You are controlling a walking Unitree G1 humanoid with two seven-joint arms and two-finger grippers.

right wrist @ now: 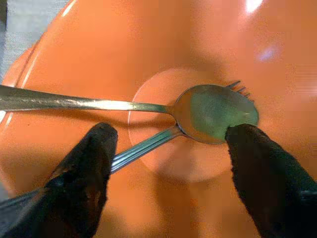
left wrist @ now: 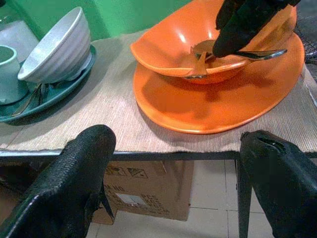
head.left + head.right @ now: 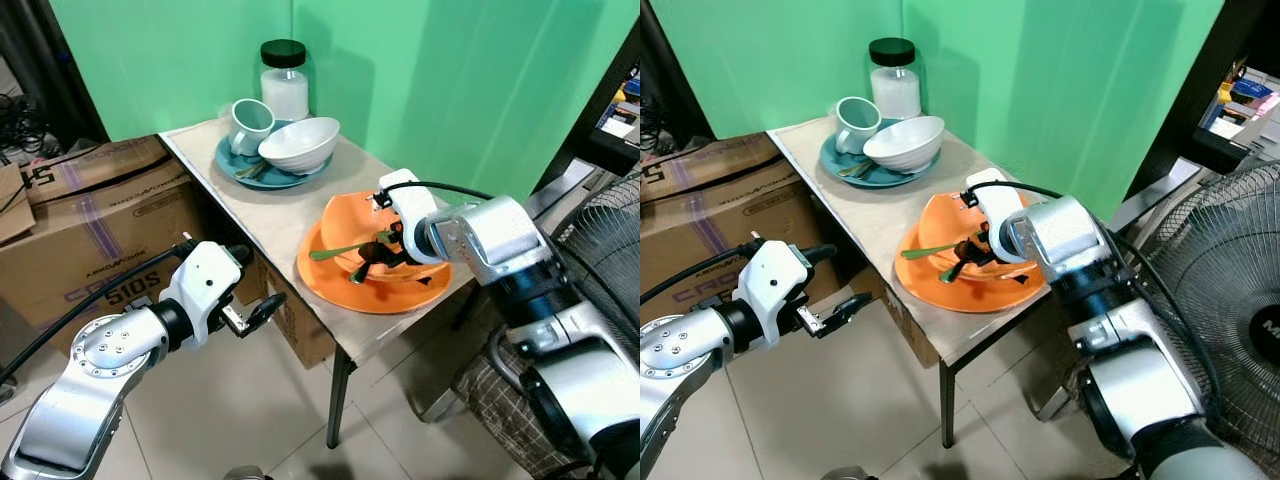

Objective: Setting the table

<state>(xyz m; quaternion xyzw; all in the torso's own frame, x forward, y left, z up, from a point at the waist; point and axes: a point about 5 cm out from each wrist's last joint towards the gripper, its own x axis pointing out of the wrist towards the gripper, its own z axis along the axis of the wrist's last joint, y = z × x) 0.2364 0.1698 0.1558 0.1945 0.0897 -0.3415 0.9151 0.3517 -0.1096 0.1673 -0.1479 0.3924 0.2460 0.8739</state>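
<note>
An orange bowl [image 3: 345, 222] sits on an orange plate [image 3: 400, 295] near the table's front edge. A spoon [image 1: 213, 111] and a fork [image 1: 143, 146] lie crossed inside the bowl, their handles sticking out over its rim. My right gripper [image 1: 173, 136] reaches down into the bowl and is open, one finger on each side of the two utensils, holding nothing. My left gripper [image 3: 255, 312] hangs open and empty just off the table edge, higher than the table top, in front of the table's left side and facing the plate [image 2: 213, 106].
At the back of the table [image 3: 260, 215], a teal plate [image 3: 240, 168] carries a teal mug [image 3: 250, 122], a white bowl [image 3: 300, 145] and cutlery. A black-lidded jar [image 3: 284, 80] stands behind. Cardboard boxes [image 3: 90, 215] stand left. A fan [image 3: 1230, 290] is at the right.
</note>
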